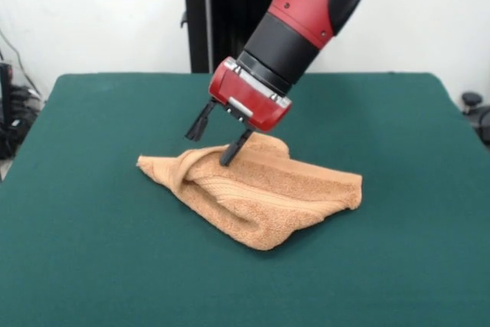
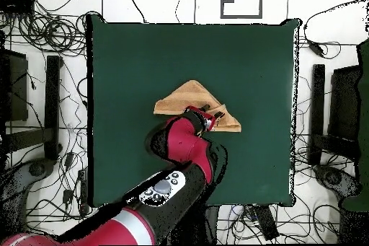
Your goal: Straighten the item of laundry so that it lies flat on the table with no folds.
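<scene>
The towel [image 1: 260, 197] lies bunched and folded near the middle of the green bench [image 1: 92, 266]. The end effector [image 1: 217, 138] is released, 1 finger touching the towel's far fold, the other apart above the bench.

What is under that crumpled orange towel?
Only the green table shows around the towel. Its folds cover whatever lies beneath. The open gripper hangs above its far edge.

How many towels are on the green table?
1. A single folded, rumpled orange-tan terry towel lies near the middle of the dark green felt-covered table, under the red and black robot gripper with its jaws open. Nothing suggests another beneath it.
</scene>
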### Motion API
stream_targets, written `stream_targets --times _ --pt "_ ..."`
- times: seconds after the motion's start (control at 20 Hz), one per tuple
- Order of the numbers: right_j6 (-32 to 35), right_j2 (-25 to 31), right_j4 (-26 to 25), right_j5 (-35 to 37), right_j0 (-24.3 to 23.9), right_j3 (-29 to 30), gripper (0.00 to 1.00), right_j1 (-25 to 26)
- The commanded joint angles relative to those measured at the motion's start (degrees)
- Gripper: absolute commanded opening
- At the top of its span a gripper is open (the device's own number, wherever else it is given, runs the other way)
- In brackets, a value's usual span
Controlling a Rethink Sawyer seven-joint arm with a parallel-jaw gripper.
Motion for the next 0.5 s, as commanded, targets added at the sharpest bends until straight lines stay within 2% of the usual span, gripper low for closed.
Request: stream_targets --times 0.05,0.5 --pt "15.98 8.39 4.38 -3.27 0.04 3.36 1.00 3.14" --pt "16.65 9.29 7.17 -3.75 0.83 4.39 1.00 4.27"
